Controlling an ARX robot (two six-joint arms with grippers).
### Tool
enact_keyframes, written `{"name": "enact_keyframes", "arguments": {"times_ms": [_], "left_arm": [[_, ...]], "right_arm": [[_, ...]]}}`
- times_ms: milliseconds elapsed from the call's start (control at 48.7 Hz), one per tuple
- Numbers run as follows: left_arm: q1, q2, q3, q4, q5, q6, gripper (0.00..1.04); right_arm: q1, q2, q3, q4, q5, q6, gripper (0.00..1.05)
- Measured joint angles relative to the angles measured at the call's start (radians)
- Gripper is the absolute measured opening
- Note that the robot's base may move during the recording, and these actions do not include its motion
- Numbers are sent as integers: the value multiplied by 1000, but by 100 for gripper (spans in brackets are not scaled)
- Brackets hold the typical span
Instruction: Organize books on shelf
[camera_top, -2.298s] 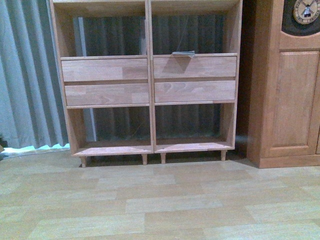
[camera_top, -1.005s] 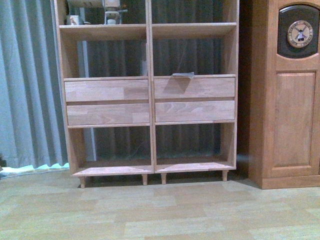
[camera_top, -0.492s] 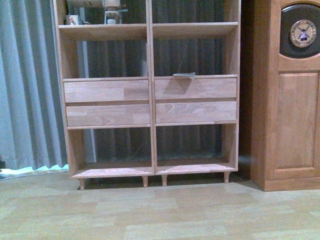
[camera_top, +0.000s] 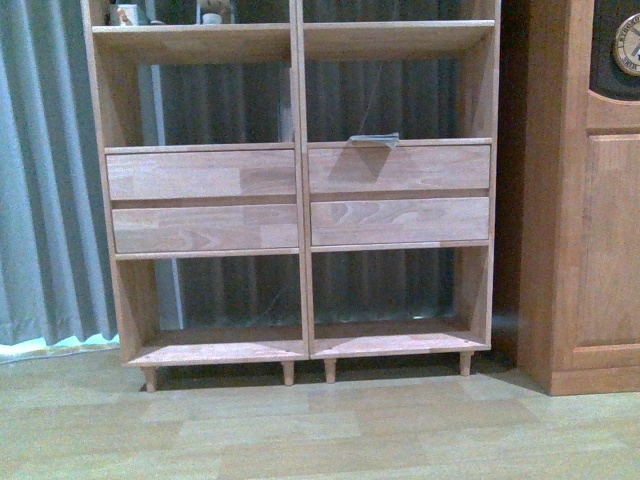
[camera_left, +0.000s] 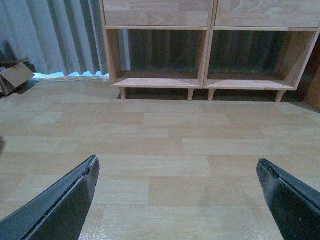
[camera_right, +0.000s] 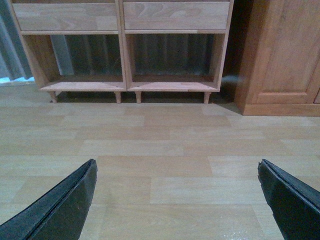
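Note:
The light wood shelf (camera_top: 200, 175) stands ahead on short legs, with four drawer fronts and open cubbies. A thin teal-grey book (camera_top: 373, 138) lies flat in the right middle cubby, its edge over the upper right drawer. The white paperback is out of view. My left gripper (camera_left: 177, 167) is open and empty above the floor, well short of the shelf (camera_left: 207, 55). My right gripper (camera_right: 177, 167) is also open and empty above the floor, facing the shelf's bottom cubbies (camera_right: 122, 55). Neither arm shows in the front view.
A darker orange-brown cabinet (camera_top: 590, 200) with a clock stands right of the shelf, also in the right wrist view (camera_right: 280, 50). Grey curtains (camera_top: 45, 170) hang behind and to the left. A cardboard box (camera_left: 15, 77) lies by the curtain. Small items (camera_top: 125, 12) sit on the top left shelf.
The front view has drawn closer to the shelf, which now looks larger. The cabinet and clock have slid toward the right edge. The book on the shelf has not moved.

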Motion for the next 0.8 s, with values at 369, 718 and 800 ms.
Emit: {"name": "enact_keyframes", "arguments": {"times_ms": [369,718,800], "left_arm": [[0,0,0,0,0,0,97],[0,0,0,0,0,0,97],[0,0,0,0,0,0,97]], "right_arm": [[0,0,0,0,0,0,98],[0,0,0,0,0,0,98],[0,0,0,0,0,0,98]]}}
